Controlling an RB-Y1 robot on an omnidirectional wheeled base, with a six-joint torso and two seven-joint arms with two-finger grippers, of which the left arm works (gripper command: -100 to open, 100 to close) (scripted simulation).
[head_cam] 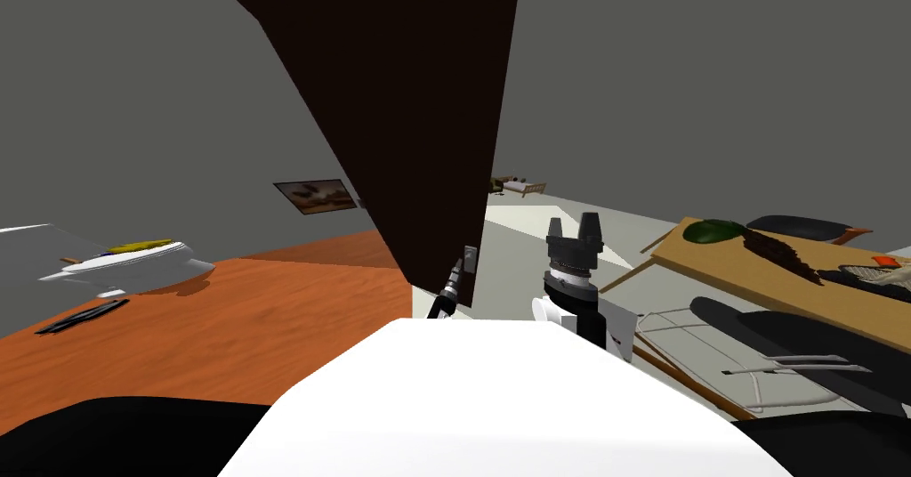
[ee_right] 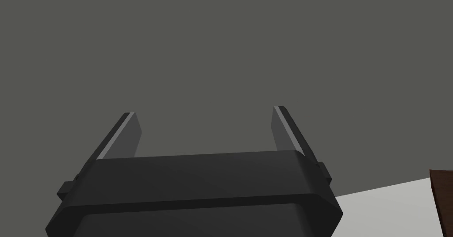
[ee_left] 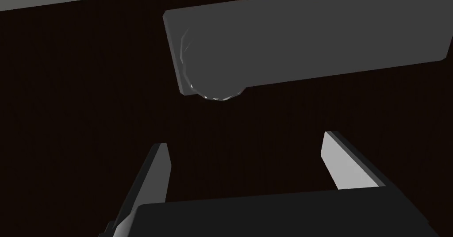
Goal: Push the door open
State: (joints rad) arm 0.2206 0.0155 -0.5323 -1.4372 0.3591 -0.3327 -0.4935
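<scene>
Left gripper sits closest to the cam in the left wrist view. Its jaws are spread wide w/ nothing between them, aimed at the dark brown door, just short of the grey handle plate and the round knob on it. Can't tell if the tips touch the door.

Door fills the top centre of the head view. Its free edge runs down to mid-frame w/ a gap on the right, so prob ajar. Right gripper is just right of that edge, jaws apart too, holding nothing.

What could go wrong imo: thin blades pushing this close to the handle could snag on the plate or knob, or skid off the free edge as the door swings.

Head view gives the edge + gap. Left wrist view gives how the fingers sit vs the handle.
</scene>
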